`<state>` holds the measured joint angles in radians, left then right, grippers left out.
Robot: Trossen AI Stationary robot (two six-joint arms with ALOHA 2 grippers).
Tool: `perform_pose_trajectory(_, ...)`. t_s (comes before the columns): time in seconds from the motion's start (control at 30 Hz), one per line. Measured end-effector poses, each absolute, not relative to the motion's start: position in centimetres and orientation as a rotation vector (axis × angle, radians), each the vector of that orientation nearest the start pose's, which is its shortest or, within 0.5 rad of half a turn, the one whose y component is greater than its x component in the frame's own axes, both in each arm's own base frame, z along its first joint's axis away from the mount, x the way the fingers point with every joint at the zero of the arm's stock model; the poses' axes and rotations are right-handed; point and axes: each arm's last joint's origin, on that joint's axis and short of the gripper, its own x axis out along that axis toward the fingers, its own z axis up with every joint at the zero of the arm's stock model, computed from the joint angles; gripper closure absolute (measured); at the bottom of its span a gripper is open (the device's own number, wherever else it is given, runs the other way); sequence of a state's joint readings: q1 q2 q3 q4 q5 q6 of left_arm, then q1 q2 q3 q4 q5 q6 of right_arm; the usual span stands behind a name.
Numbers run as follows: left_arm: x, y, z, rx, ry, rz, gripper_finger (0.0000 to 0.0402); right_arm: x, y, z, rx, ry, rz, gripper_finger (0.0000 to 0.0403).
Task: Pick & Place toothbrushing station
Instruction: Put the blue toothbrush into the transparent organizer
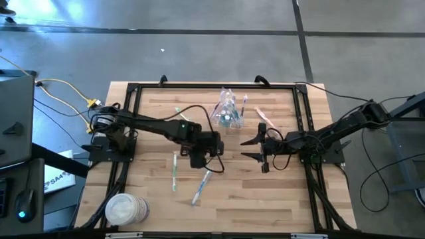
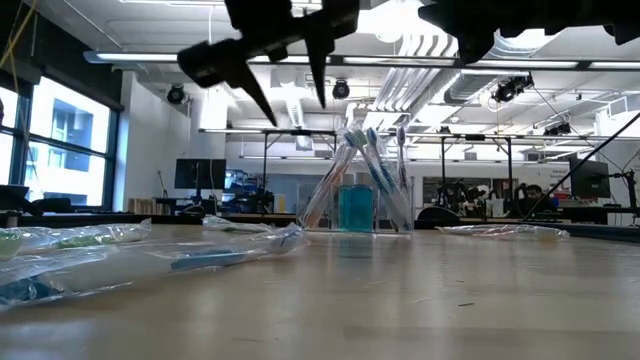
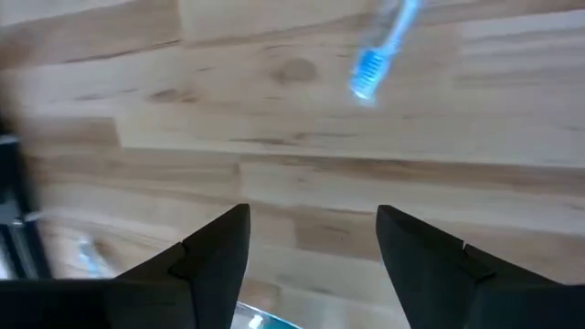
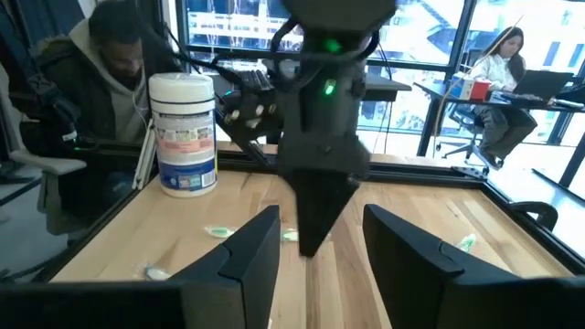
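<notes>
Wooden worktop (image 1: 279, 192) is carrying loose toothbrushes: green (image 1: 174, 171), then blue (image 1: 201, 187). Left pincer (image 1: 198, 161) is hovering open and empty beside them. Clear cup (image 1: 229, 114) is standing mid-back, holding brushes. Right pincer (image 1: 252, 149) is gaping empty nearby.

Black arms (image 1: 153, 125), tapered fingers (image 3: 215, 260), green LED (image 4: 327, 89)

Blue toothbrush (image 3: 382, 50) handle cut off
</notes>
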<state>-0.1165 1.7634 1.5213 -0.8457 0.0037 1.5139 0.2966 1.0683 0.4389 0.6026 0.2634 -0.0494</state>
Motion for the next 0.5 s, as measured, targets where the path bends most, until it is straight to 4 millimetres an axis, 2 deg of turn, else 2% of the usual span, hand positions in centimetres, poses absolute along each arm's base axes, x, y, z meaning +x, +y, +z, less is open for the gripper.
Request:
perform_pose_trajectory(0.07, 36.1, -4.6, 28.0, 1.396, 0.813, -0.943, 0.0167, 21.4, 5.8, 23.6, -0.058, 0.027, 0.033, 0.0251)
perform_pose_trajectory(0.17, 36.2, -6.1, 27.3, 1.372, 0.820, -0.976, 0.0167, 21.4, 5.8, 23.6, -0.058, 0.027, 0.033, 0.0251)
perform_pose_trajectory(0.5, 38.0, -9.8, 20.9, 1.412, 0.933, -1.128, 0.0167, 21.4, 5.8, 23.8, -0.049, 0.011, 0.033, 0.0251)
